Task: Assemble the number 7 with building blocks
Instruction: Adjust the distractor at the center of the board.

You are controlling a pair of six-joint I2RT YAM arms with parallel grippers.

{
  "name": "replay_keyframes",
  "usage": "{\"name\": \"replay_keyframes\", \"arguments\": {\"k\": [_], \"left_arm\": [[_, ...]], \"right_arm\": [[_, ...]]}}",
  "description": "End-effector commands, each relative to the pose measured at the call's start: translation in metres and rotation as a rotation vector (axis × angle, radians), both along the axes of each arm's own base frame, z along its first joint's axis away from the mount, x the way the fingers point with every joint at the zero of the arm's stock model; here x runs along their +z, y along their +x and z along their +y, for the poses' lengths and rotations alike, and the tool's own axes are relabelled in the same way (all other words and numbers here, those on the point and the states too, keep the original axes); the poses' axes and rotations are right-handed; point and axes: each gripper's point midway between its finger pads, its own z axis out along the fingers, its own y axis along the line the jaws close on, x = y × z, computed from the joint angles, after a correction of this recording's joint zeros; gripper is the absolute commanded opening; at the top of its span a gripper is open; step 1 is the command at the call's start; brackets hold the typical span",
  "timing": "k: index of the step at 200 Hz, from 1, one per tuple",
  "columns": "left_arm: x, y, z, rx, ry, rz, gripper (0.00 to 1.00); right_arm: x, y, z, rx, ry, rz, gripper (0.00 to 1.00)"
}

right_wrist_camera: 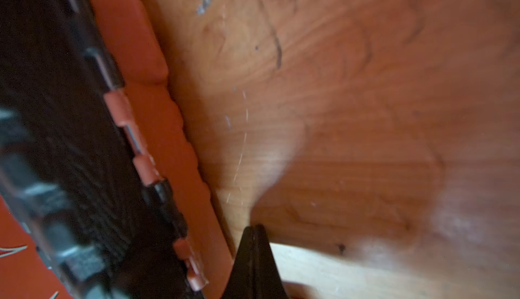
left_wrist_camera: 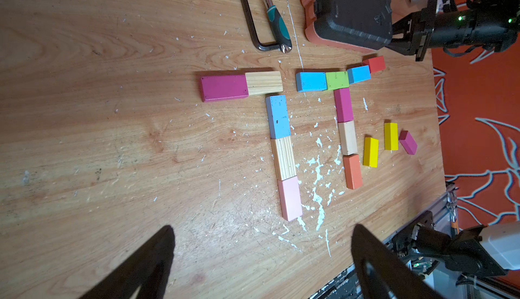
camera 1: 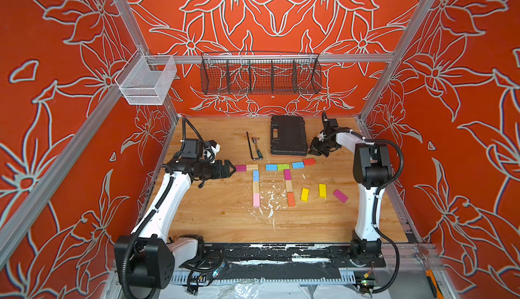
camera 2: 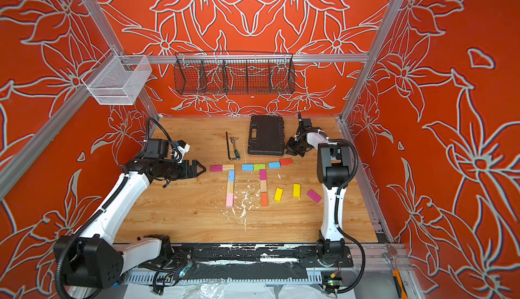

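Note:
Two flat figures of building blocks lie mid-table. The left number 7 [camera 1: 255, 175] has magenta [left_wrist_camera: 224, 87] and plain wood across the top, then blue, wood and pink [camera 1: 256, 200] going down. The right figure [camera 1: 287, 174] has blue and green on top, with magenta, wood and orange [camera 1: 291, 199] below. A blue block [camera 1: 298, 165] and a red block [camera 1: 309, 161] trail off beside the green. My left gripper [camera 1: 233, 169] [left_wrist_camera: 261, 230] is open and empty, just left of the magenta block. My right gripper [camera 1: 311, 151] [right_wrist_camera: 254, 227] is shut and empty beside the black case.
The black case [camera 1: 288, 135] [right_wrist_camera: 70, 131] lies at the back. A hex key [camera 1: 250, 148] and a green-handled tool [camera 1: 258, 154] lie to its left. Two yellow blocks [camera 1: 304, 194] [camera 1: 322, 190] and a magenta one [camera 1: 340, 196] lie loose at the right. White flecks [camera 1: 270, 199] dot the board.

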Motion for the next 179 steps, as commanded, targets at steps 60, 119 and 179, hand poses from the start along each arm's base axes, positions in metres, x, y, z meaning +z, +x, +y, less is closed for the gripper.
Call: {"name": "replay_keyframes", "arguments": {"k": [60,119,179], "left_arm": [[-0.003,-0.002,0.002,-0.002,0.007,0.01,0.95],[-0.003,-0.003,0.002,-0.002,0.005,0.012,0.95],[-0.003,-0.002,0.001,-0.006,-0.003,0.011,0.95]], "right_arm": [[-0.01,-0.021,0.025,0.163,-0.045,0.084,0.0],[-0.021,-0.023,0.028,0.204,-0.123,0.108,0.0],[-0.02,-0.022,0.002,0.173,-0.217,0.1,0.0]]}}
